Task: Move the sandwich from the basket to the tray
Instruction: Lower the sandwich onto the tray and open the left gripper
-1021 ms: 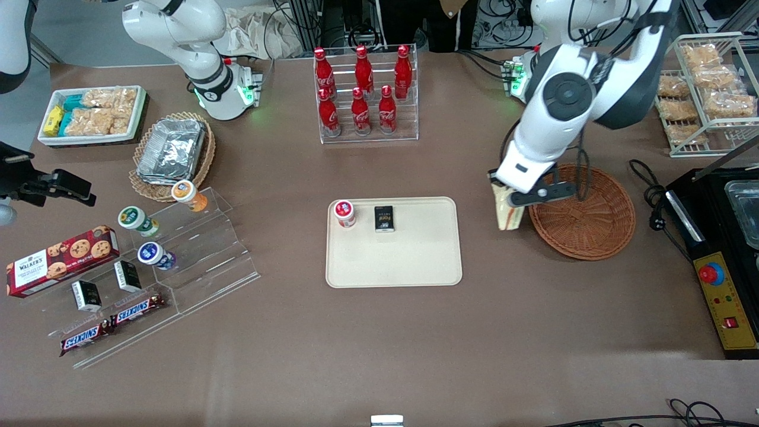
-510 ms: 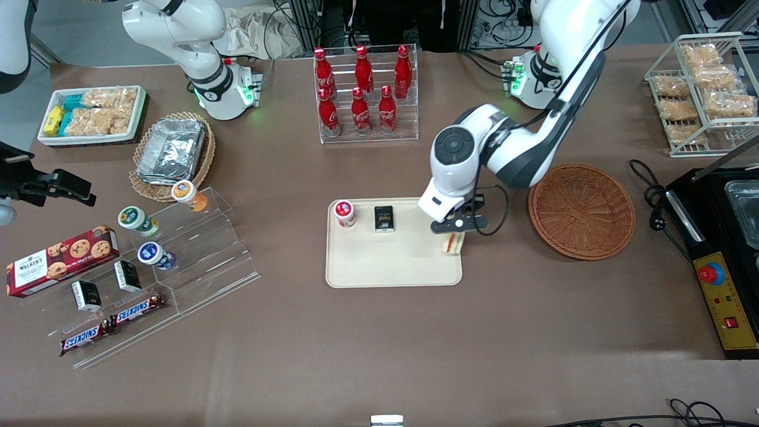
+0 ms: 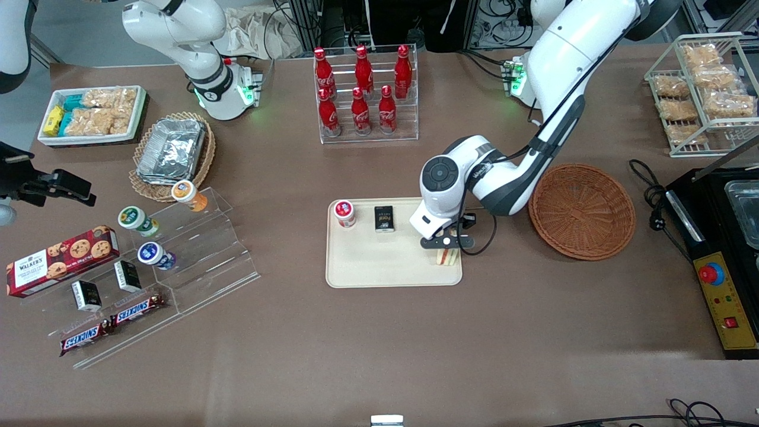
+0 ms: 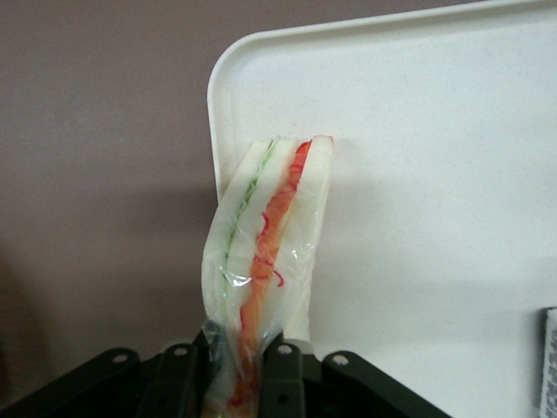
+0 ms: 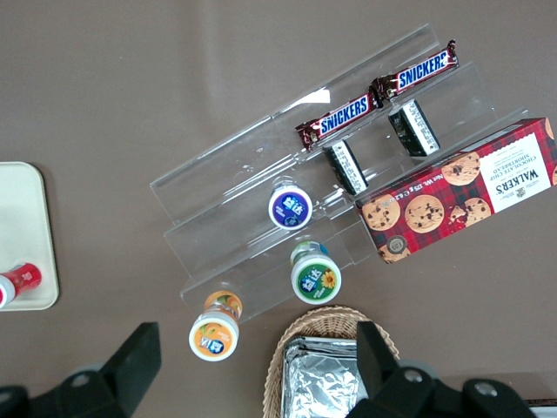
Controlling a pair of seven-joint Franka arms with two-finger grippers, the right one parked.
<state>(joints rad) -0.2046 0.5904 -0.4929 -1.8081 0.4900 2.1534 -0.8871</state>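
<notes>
The sandwich (image 3: 446, 256) is a plastic-wrapped wedge of white bread with orange, red and green layers (image 4: 265, 252). My left gripper (image 3: 447, 244) is shut on it and holds it over the corner of the cream tray (image 3: 379, 267) nearest the front camera and the basket; its tip reaches the tray surface (image 4: 418, 174). The fingers (image 4: 280, 370) clamp the wrapped end. The reddish-brown wicker basket (image 3: 581, 212) stands beside the tray toward the working arm's end, with nothing in it.
On the tray stand a red-capped cup (image 3: 344, 213) and a small black packet (image 3: 384, 218). A rack of red cola bottles (image 3: 364, 95) stands farther from the camera. A clear stepped stand with snacks (image 3: 148, 267) lies toward the parked arm's end.
My gripper has carried the sandwich from beside the basket over to the tray, then lower and slightly nearer the camera at the tray's corner.
</notes>
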